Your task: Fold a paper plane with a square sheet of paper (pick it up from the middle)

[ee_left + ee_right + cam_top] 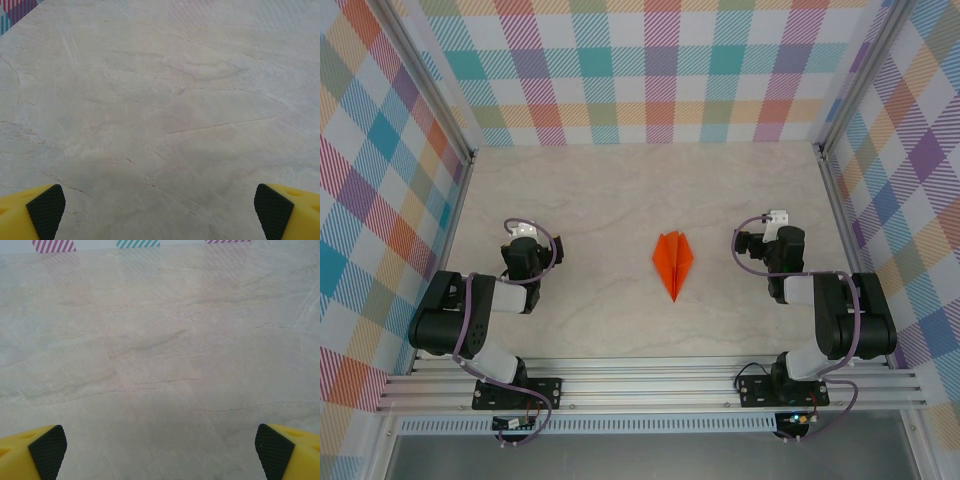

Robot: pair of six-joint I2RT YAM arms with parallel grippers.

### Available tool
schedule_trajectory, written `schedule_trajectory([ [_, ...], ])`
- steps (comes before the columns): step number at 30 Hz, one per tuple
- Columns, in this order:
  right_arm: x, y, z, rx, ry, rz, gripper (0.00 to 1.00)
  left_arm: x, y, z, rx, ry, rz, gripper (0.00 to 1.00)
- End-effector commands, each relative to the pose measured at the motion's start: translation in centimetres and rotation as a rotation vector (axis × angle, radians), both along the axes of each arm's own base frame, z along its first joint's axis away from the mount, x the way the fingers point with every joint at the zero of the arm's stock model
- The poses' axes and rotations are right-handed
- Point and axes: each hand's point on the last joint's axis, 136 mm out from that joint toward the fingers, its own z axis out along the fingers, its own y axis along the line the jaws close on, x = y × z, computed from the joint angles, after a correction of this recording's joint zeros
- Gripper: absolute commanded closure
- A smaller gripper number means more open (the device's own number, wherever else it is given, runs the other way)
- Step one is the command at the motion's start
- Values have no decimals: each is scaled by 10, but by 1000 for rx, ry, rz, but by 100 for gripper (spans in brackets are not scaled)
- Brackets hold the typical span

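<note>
Marble table (pixel 620 200) bears the folded paper plane (pixel 673 262)

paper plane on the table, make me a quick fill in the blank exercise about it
The paper plane is coloured ____.
It lies on the table ____ the left gripper and the right gripper.
Both grippers stand ____, holding nothing.
Missing words: orange; between; open.

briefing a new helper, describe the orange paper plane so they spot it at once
On the pale marble-patterned table, look midway between the left arm and right arm. There lies the paper plane, tip pointing at the arm bases: the one solid bright orange, dart-shaped thing on the surface.
</note>
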Motion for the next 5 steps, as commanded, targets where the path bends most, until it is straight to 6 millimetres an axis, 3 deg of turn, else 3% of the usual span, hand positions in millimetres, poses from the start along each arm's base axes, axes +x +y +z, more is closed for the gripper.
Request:
schedule_trajectory([
  [1, 2, 4, 6, 22, -29, 16, 0, 11, -3, 16, -8, -55, -16, 0],
  [5, 2, 4, 6, 22, -28, 15, 0, 11, -2, 16, -8, -57, -14, 0],
])
